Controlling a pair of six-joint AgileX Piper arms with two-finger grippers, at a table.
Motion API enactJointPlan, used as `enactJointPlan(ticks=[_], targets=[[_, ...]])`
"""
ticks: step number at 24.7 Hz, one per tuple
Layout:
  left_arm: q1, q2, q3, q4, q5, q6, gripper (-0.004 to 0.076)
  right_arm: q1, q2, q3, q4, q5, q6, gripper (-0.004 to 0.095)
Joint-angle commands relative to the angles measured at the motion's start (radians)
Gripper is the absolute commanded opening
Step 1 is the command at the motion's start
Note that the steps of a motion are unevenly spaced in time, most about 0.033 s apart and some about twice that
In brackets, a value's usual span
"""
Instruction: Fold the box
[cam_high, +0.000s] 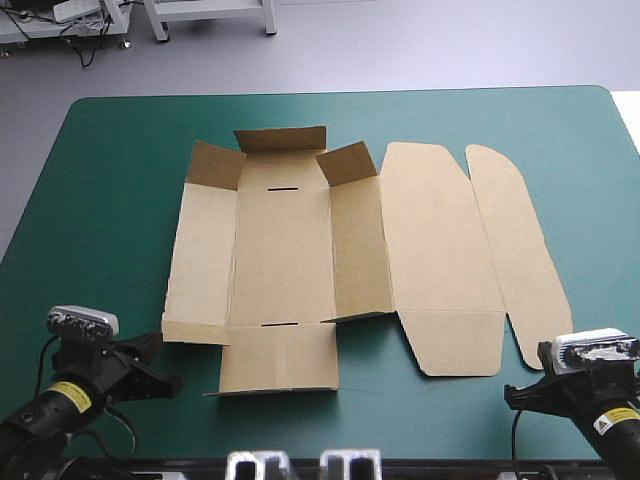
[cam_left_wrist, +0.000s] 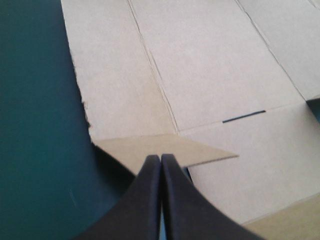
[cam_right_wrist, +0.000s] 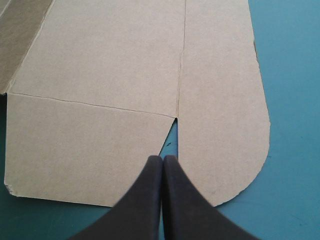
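Observation:
The brown box (cam_high: 300, 250) lies as a cut sheet in the middle of the teal-green table, mostly flat. Its far flaps and small corner flaps stand slightly raised, and the lid panels (cam_high: 450, 250) lie flat to the right. My left gripper (cam_high: 150, 372) is moving at the near left, just short of the sheet's near left corner flap (cam_left_wrist: 165, 150), fingers shut. My right gripper (cam_high: 520, 395) sits at the near right, shut, just before the rounded lid flap (cam_right_wrist: 225, 125). Both grippers (cam_left_wrist: 161, 159) (cam_right_wrist: 163, 159) hold nothing.
Bare teal-green cover (cam_high: 110, 200) surrounds the sheet on all sides, widest at the left. The table's near edge runs just behind both grippers.

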Motion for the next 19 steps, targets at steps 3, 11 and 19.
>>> enactJointPlan(ticks=[3, 11, 19], targets=[[-0.002, 0.238, -0.137, 0.027, -0.226, -0.003, -0.0009, 0.003, 0.012, -0.028, 0.004, -0.063, -0.002, -0.002], [0.01, 0.565, -0.351, -0.09, -0.168, 0.207, 0.0018, 0.003, 0.012, -0.028, 0.004, -0.063, -0.002, -0.002], [0.309, 0.7, -0.476, -0.566, 0.099, 0.646, 0.0018, 0.003, 0.012, -0.028, 0.004, -0.063, -0.002, -0.002]])
